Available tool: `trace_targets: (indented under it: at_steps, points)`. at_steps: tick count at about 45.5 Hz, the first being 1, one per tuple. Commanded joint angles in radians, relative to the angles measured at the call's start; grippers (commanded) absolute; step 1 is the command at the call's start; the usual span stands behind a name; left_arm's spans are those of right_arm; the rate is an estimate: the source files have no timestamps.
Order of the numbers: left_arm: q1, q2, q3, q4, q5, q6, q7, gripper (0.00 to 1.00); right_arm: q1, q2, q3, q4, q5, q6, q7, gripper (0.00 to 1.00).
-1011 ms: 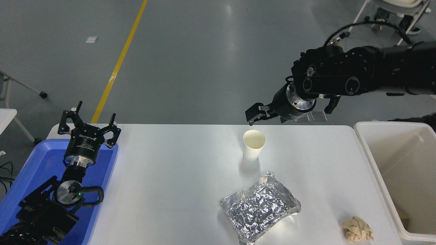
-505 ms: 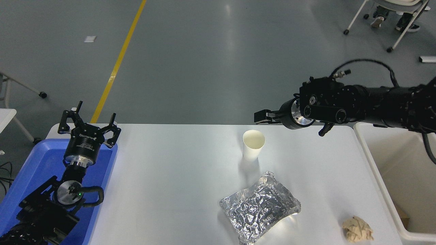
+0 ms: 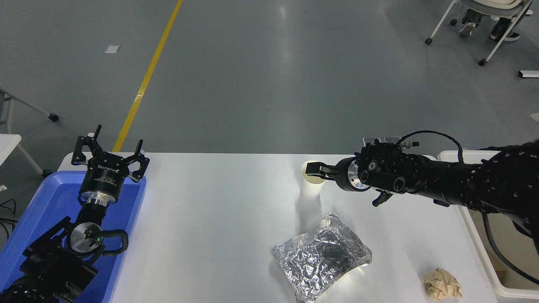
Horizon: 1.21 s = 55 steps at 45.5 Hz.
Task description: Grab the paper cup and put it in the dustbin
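The white paper cup (image 3: 310, 190) stands upright at the far middle of the white table (image 3: 210, 219). My right gripper (image 3: 314, 169) reaches steeply down from the right, its tips over the cup's mouth at rim height; it looks open, and I cannot tell whether it touches the rim. The cream dustbin (image 3: 446, 156) stands at the table's right end, mostly hidden behind my right arm. My left gripper (image 3: 110, 145) is parked open and empty over the blue tray at the lower left.
A crumpled silver foil piece (image 3: 322, 252) lies just in front of the cup. A crumpled tan paper ball (image 3: 442, 284) lies at the front right, beside the bin. The blue tray (image 3: 54, 198) is at the table's left end. A chair and a person's feet show at the top right.
My right arm has come down and towards me, from high beyond the table's far edge to the cup's rim. The cup has not moved.
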Motion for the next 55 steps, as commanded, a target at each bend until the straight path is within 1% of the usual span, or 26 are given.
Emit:
trace_targets:
  at_steps: [1, 2, 3, 4, 23, 30, 37, 41, 46, 55]
  points:
    - [0.0, 0.0, 0.0, 0.0, 0.0, 0.0, 0.0, 1.0, -0.027, 0.012, 0.013, -0.02, 0.0, -0.007, -0.012, 0.16]
    - [0.0, 0.0, 0.0, 0.0, 0.0, 0.0, 0.0, 1.0, -0.027, 0.012, 0.013, -0.021, 0.0, -0.008, -0.018, 0.12]
    - [0.0, 0.0, 0.0, 0.0, 0.0, 0.0, 0.0, 1.0, -0.027, 0.012, 0.013, -0.023, 0.0, -0.008, -0.02, 0.04]
    - [0.0, 0.0, 0.0, 0.0, 0.0, 0.0, 0.0, 1.0, -0.026, 0.01, 0.013, -0.023, 0.001, -0.008, -0.022, 0.0]
    - [0.0, 0.0, 0.001, 0.0, 0.0, 0.0, 0.0, 1.0, 0.005, 0.012, 0.015, 0.0, 0.0, 0.002, -0.022, 0.0]
    - [0.0, 0.0, 0.001, 0.0, 0.0, 0.0, 0.0, 1.0, 0.049, -0.008, 0.001, 0.037, 0.001, 0.012, -0.022, 0.0]
    - [0.0, 0.0, 0.001, 0.0, 0.0, 0.0, 0.0, 1.0, 0.213, -0.114, -0.074, 0.216, 0.001, 0.044, -0.022, 0.0]
    - [0.0, 0.0, 0.001, 0.0, 0.0, 0.0, 0.0, 1.0, 0.347, -0.213, -0.108, 0.345, 0.003, 0.108, -0.022, 0.0]
    - [0.002, 0.0, 0.001, 0.0, 0.0, 0.0, 0.0, 1.0, 0.558, -0.35, -0.156, 0.514, 0.006, 0.235, -0.022, 0.0]
    - [0.003, 0.002, 0.0, 0.0, 0.0, 0.0, 0.0, 1.0, 0.937, -0.477, -0.249, 0.733, 0.013, 0.514, -0.017, 0.0]
